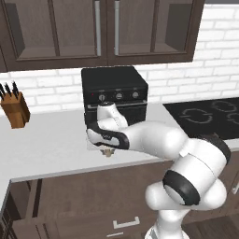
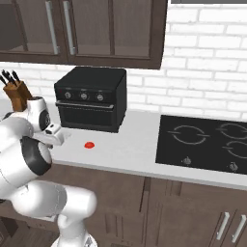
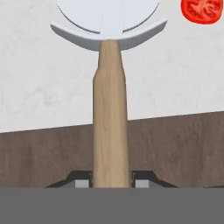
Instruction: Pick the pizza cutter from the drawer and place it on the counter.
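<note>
The gripper [image 3: 111, 183] is clamping the cutter [image 3: 110, 109] by its handle, holding it over the counter's [image 3: 43, 87] front edge, wheel toward a tomato slice [image 3: 202, 9].

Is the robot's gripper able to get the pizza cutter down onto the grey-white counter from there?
Probably yes. The gripper holds the tan wooden-handled pizza cutter, its wheel already above the light grey-white counter. Bare counter lies under the wheel; the small red tomato slice sits off to one side.
</note>
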